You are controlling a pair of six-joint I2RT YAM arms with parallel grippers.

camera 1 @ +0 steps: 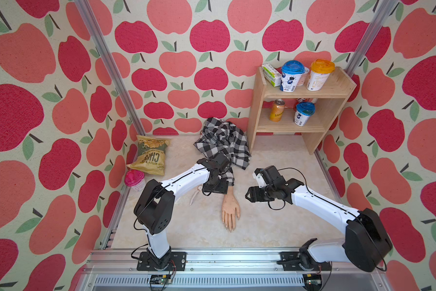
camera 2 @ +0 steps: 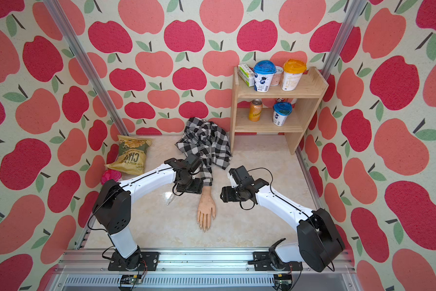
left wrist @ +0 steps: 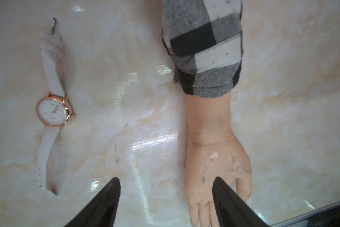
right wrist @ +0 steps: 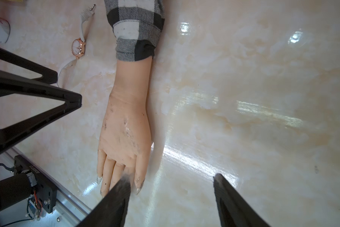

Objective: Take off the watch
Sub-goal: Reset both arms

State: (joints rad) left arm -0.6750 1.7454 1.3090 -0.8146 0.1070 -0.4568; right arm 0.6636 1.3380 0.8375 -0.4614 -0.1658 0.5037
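The left claw [left wrist: 166, 179] and right claw [right wrist: 171, 175] gaped empty, yet a careless arm sweep could drag the loose watch [left wrist: 53, 112] across the desk [left wrist: 126, 88].

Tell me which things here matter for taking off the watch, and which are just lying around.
Part of the job:
- watch, lying flat on the table, off the wrist
- mannequin hand, wrist bare
- left gripper and right gripper, both open

Just lying about:
- chip bag
- pink-lidded cup
- checked shirt
- wooden shelf holding cups and a can
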